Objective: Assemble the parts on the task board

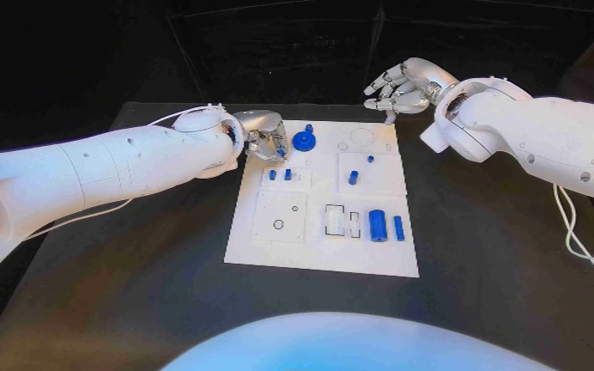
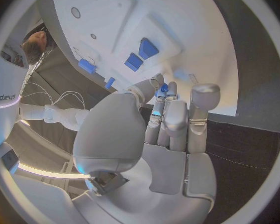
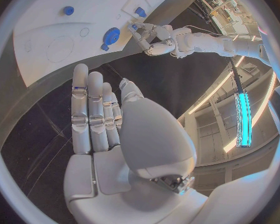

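1. Your left hand sits over the far left corner of the white board, fingers drawn together on a small blue piece. The left wrist view shows that piece pinched at the fingertips, and holding it out at the tips probably leaves you room to lower it into a seat.
2. Just beside that hand lies the round blue disc, with two small blue blocks nearer you. They crowd the spot, so the fingers have little room to spare.
3. Your right hand hangs over the table beyond the board's far right corner, fingers gently curled and close together, holding nothing. It looks parked there to keep out of the left hand's way.
4. The blue cylinder and the blue bar lie side by side near the board's near right edge, and a blue peg stands mid-board. I judge these still await fitting.
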